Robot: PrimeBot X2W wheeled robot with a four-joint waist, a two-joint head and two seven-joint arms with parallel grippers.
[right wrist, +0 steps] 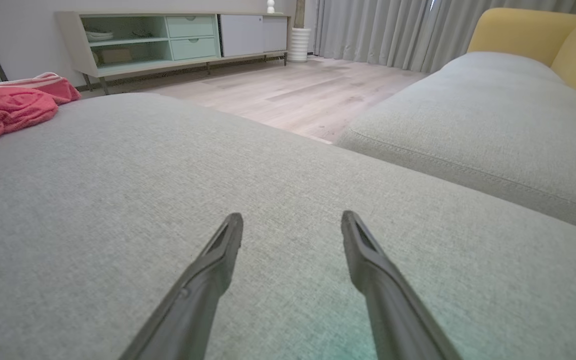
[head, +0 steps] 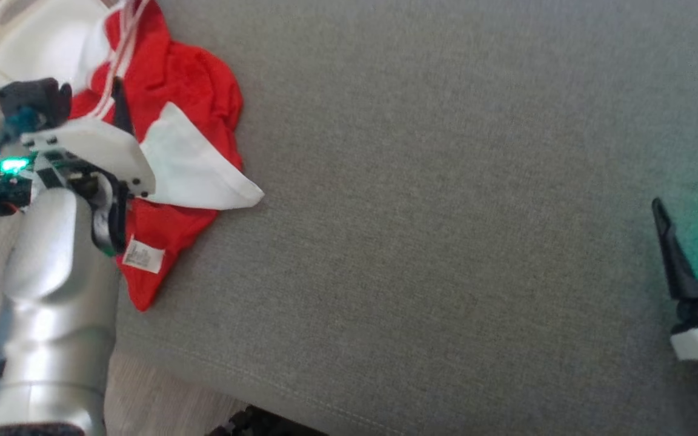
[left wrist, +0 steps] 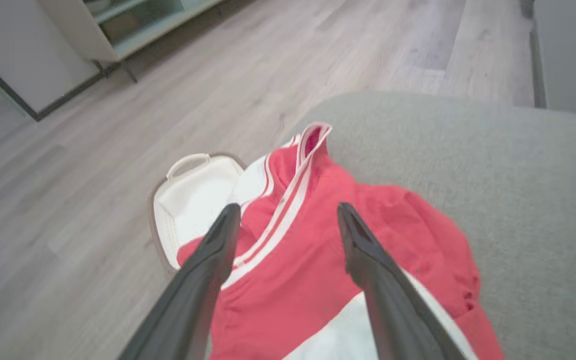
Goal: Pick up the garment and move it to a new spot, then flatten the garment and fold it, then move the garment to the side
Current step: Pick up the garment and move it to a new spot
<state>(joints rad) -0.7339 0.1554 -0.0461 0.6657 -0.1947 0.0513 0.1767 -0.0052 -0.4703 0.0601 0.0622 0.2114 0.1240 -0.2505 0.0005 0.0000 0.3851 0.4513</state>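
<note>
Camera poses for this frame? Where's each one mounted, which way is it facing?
Head view: on the head, looking down on the grey seat cushion and red-and-white garment; silver left forearm and open right hand show.
Left wrist view: above the garment, facing the white basket and wood floor; open left hand shows.
Right wrist view: low over the cushion, facing the sideboard; right hand shows.
Shared: all three show garment and cushion.
</note>
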